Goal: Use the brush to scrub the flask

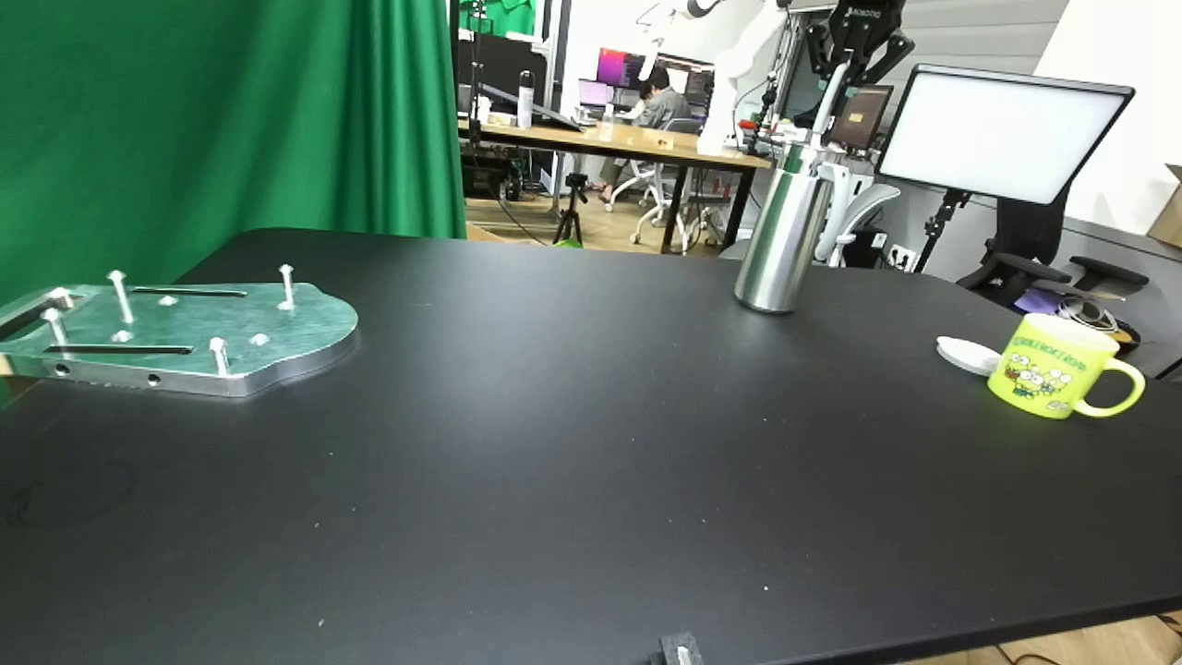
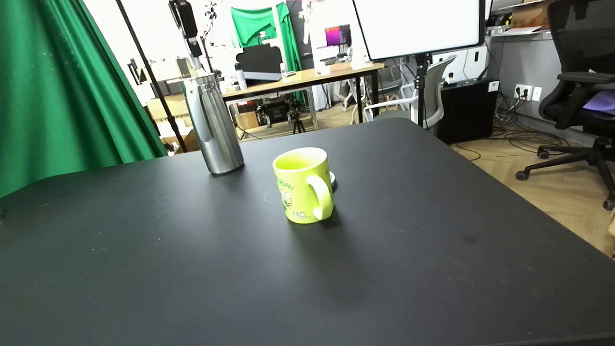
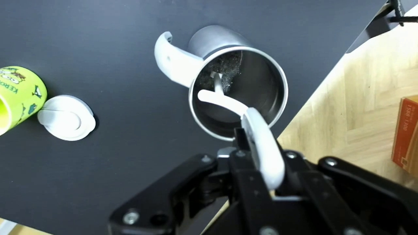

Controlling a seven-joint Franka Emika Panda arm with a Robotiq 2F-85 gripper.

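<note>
The flask, a tall shiny silver cylinder (image 1: 785, 231) with a pale handle, stands on the black table in both exterior views (image 2: 218, 129). In the wrist view the flask (image 3: 215, 39) shows its open mouth. My gripper (image 3: 259, 140) is shut on the white handle of the brush (image 3: 267, 153), above the flask's mouth. The brush's neck reaches down into the flask; a dark speckled patch shows around its lower end, and I cannot tell if it is bristles. The gripper (image 1: 850, 55) and brush (image 1: 829, 102) also show in an exterior view; the brush's lower end is hidden there.
A yellow-green mug (image 1: 1053, 365) and a white lid (image 3: 68, 117) are beside each other on the handle side of the flask. A metal plate with upright bolts (image 1: 203, 323) lies at the table's far side. The table edge (image 3: 313, 94) runs close to the flask.
</note>
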